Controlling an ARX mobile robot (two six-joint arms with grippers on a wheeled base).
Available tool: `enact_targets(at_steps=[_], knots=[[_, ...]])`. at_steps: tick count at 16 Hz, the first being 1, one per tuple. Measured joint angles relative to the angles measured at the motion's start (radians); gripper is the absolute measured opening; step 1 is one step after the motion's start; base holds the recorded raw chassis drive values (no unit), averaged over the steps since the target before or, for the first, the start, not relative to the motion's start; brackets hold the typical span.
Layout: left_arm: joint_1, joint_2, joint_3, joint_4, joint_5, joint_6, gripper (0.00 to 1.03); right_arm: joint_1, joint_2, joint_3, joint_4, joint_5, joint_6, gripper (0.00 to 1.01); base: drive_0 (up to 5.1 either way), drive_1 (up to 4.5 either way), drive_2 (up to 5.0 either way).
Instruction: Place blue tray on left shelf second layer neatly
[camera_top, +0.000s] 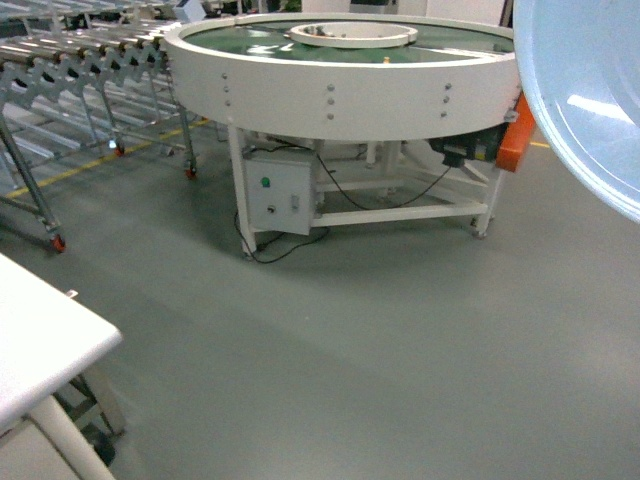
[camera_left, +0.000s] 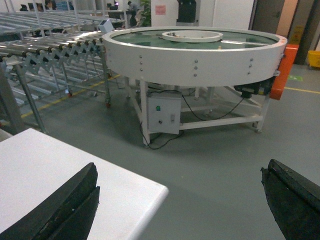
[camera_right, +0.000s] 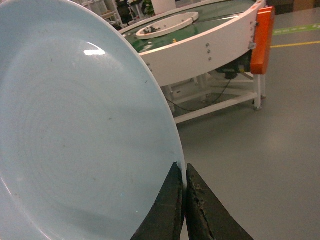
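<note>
Right gripper (camera_right: 185, 187) pinched the blue tray's (camera_right: 85, 130) rim, fingers pressed onto its edge; tray held aloft, nearly upright, fanning toward 11 o'clock from the fingers in the wrist view; in the head view it sat at 2 o'clock (camera_top: 590, 100). Left gripper (camera_left: 180, 200) spread wide, empty; steel rack visible at upper left; round white machine table (camera_top: 350, 85) at 12 o'clock.

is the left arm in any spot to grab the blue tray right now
Probably not. The blue tray is held up on the robot's right, its rim pinched in the right pincer. The left pincer hangs open over the white table corner, well apart.
</note>
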Motion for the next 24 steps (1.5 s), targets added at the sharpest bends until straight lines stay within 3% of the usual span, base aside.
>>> enact_targets(at_steps=[15,20,24], knots=[[0.000,0.000,0.000,-0.002,0.001,0.000,0.98,0.000,-0.006,0.000,-0.001,0.000,0.000,0.02,3.5,-3.91,-3.9],[0.001,0.000,0.000,-0.001,0.001,0.000,0.98,-0.004,-0.005,0.000,-0.003,0.000,0.000,0.02,-1.4,-1.17,-1.6],[0.001,0.000,0.000,0.000,0.001,0.000,0.98,-0.005,-0.007,0.000,0.002,0.000,0.000,0.02,-1.7,2.07,-5.5]])
